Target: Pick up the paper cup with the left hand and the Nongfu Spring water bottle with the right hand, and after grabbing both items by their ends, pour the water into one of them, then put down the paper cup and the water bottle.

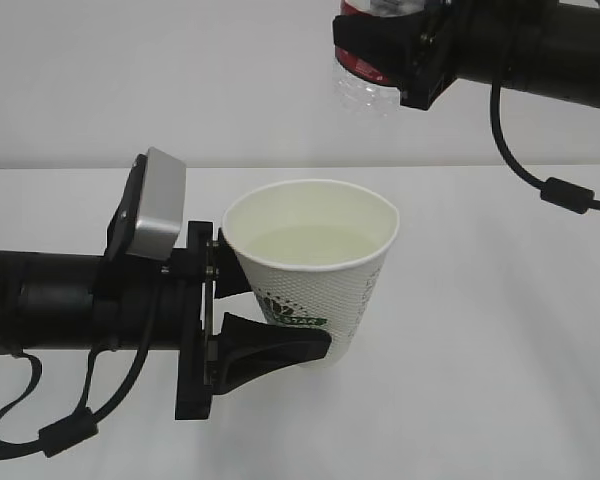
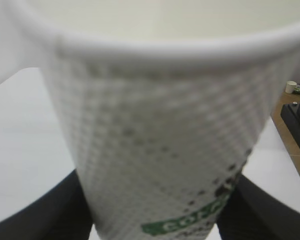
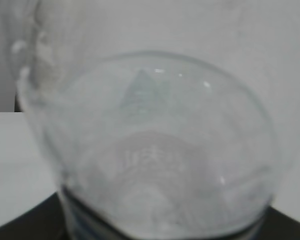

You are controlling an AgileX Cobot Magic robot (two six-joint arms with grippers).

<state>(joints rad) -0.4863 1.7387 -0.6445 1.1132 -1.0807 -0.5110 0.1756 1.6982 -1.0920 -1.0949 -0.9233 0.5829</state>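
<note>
White table under a plain pale wall; nothing else stands on the table in the exterior view.

Nearest the camera: the left hand reaches in from the left edge, level with the paper cup. Its fingers are closed around the cup's lower wall, one dark finger showing in front just below the green logo. The cup is upright; whether it is touching the table or held above it cannot be told. The left wrist view shows the cup wall filling the frame, dark fingers on both sides at its base.

Inside the cup: the water stands a little below the rim, pale and still.

Farther back, above and right of the cup: the right hand enters from the upper right and clamps the Nongfu Spring water bottle at the red label. Only a short clear section shows below the fingers; the mouth is not visible. The right wrist view shows clear plastic, blurred, with no obvious liquid.

Judgement: pouring looks done, or nearly so. Left to do: set both cup and bottle down.

Room: open table right of and in front of the cup, well clear of edges. The full cup calls for a level, slow descent.
</note>
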